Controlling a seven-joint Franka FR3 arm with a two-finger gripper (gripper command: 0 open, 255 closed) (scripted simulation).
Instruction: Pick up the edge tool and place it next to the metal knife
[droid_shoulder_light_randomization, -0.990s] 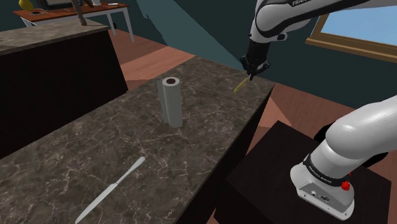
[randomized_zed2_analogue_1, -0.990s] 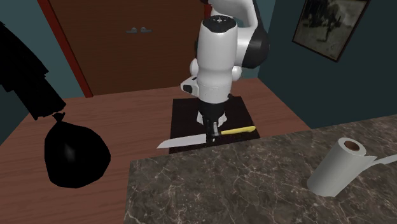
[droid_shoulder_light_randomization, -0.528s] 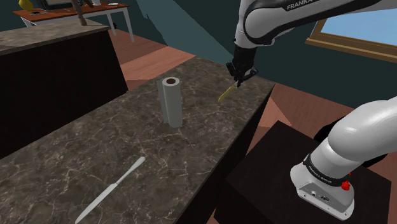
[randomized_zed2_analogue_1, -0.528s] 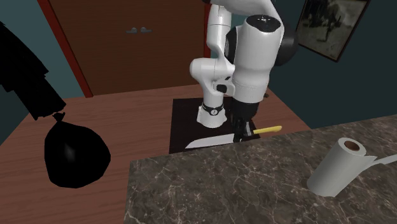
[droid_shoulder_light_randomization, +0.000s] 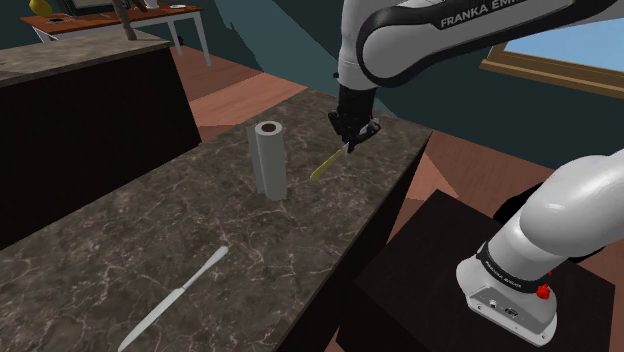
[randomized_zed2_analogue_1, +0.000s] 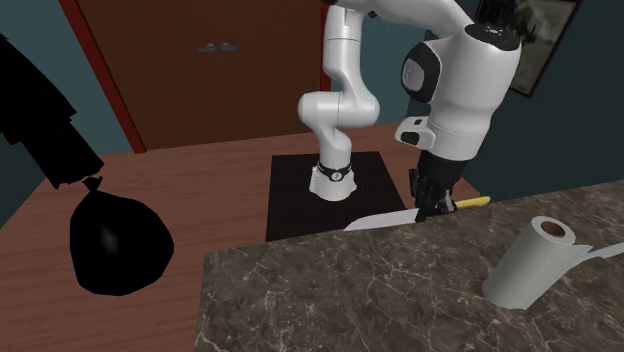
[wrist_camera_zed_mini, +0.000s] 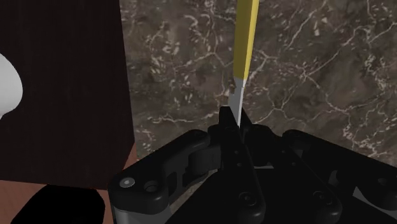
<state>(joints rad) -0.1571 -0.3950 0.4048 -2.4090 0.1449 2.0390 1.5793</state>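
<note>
My gripper (droid_shoulder_light_randomization: 355, 134) is shut on the blade of a knife with a yellow handle (droid_shoulder_light_randomization: 324, 166), carried in the air above the far end of the dark marble counter (droid_shoulder_light_randomization: 150, 230). In the second exterior view the gripper (randomized_zed2_analogue_1: 427, 207) hangs at the counter's edge, the yellow handle (randomized_zed2_analogue_1: 471, 201) sticking out toward the view's right and the grey blade (randomized_zed2_analogue_1: 375, 222) toward its left. Along the gripper (wrist_camera_zed_mini: 233, 118) the handle (wrist_camera_zed_mini: 245, 38) points away over the marble. A grey metal knife (droid_shoulder_light_randomization: 180, 294) lies flat near the counter's front end.
An upright paper towel roll (droid_shoulder_light_randomization: 268, 159) stands on the counter between the gripper and the metal knife; it also shows as the roll (randomized_zed2_analogue_1: 534, 259). The dark stand (droid_shoulder_light_randomization: 470, 290) sits beside the counter. A black bag (randomized_zed2_analogue_1: 118, 246) lies on the floor.
The arm has swung toward the shoulder view's left, carrying the yellow-handled knife from beyond the counter's edge to above it, nearer the paper towel roll. The grip is unchanged.
</note>
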